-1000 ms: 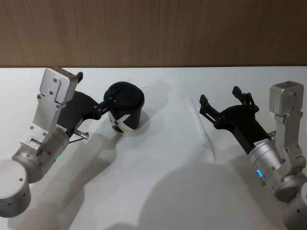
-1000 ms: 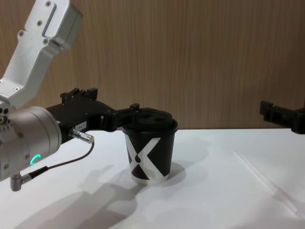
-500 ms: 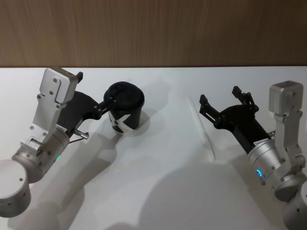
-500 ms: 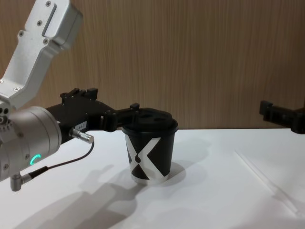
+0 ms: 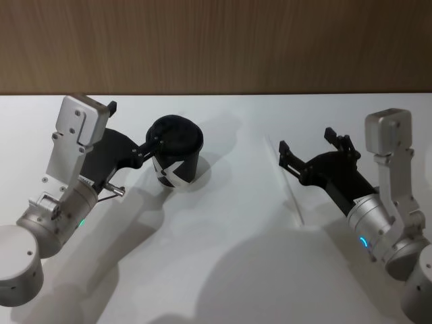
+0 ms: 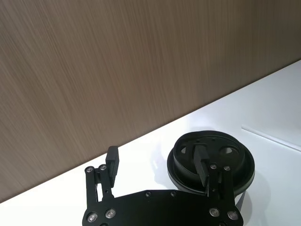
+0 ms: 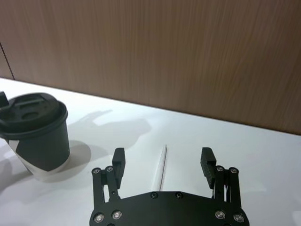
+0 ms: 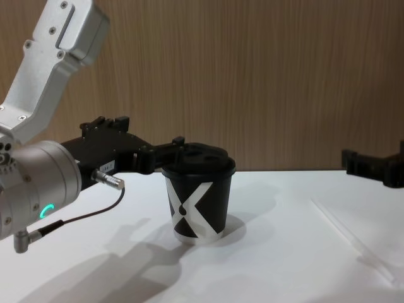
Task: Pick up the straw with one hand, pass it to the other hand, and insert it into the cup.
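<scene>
Straw (image 5: pixel 289 196) lies flat on the white table (image 5: pixel 223 270), untouched and partly beneath the right gripper (image 5: pixel 307 140). That gripper hangs above it with fingers (image 7: pixel 117 160) spread wide, holding nothing; from its wrist, the straw runs through the gap between them. Left gripper (image 5: pixel 133 123), also spread and empty, sits by the upright cup (image 5: pixel 177 162), one finger over the domed lid (image 5: pixel 177 133), well left of the straw.
</scene>
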You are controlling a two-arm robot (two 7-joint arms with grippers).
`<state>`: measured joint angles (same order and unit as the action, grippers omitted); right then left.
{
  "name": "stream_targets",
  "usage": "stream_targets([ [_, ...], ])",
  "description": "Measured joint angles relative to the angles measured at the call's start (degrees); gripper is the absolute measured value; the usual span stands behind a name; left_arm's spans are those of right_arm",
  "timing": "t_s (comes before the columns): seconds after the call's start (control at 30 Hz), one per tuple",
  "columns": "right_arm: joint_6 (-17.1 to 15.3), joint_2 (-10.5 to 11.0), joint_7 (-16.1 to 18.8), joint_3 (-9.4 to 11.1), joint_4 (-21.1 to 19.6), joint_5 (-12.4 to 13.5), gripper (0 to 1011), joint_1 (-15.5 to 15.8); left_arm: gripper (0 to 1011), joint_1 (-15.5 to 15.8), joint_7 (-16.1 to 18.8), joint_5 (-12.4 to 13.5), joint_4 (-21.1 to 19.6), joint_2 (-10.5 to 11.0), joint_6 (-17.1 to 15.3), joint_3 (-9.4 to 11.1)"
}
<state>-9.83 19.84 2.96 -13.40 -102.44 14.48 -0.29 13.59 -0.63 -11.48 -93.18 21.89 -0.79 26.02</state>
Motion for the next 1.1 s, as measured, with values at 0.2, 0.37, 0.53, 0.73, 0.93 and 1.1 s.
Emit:
stream_targets([
  [0.2, -4.6, 0.1, -0.2, -0.3, -0.3, -0.4, 1001, -0.4, 999, 0.0, 0.0, 0.0, 0.0, 0.0, 0.0, 0.0],
  [0.37, -7.6, 0.2, -0.2, -0.6, -0.3, -0.7, 1001, -0.8, 1000, 0.0, 0.0, 0.0, 0.0, 0.0, 0.0, 0.0],
  [0.53, -10.2, 0.2, -0.2, -1.0, -0.2, -1.1, 1001, -1.0, 1000, 0.0, 0.0, 0.0, 0.0, 0.0, 0.0, 0.0],
  [0.73, -12.2, 0.4, -0.1, -1.3, 0.2, -1.6, 1001, -1.2, 999, 0.0, 0.0, 0.0, 0.0, 0.0, 0.0, 0.0],
  [0.93, -13.6, 0.4, 0.2, -1.3, 0.6, -1.8, 1001, -1.2, 999, 0.0, 0.0, 0.0, 0.0, 0.0, 0.0, 0.0],
  [1.1, -14.7, 0.3, 0.2, -1.2, 1.1, -2.0, 1001, -1.2, 1000, 0.0, 0.0, 0.0, 0.0, 0.0, 0.0, 0.0],
])
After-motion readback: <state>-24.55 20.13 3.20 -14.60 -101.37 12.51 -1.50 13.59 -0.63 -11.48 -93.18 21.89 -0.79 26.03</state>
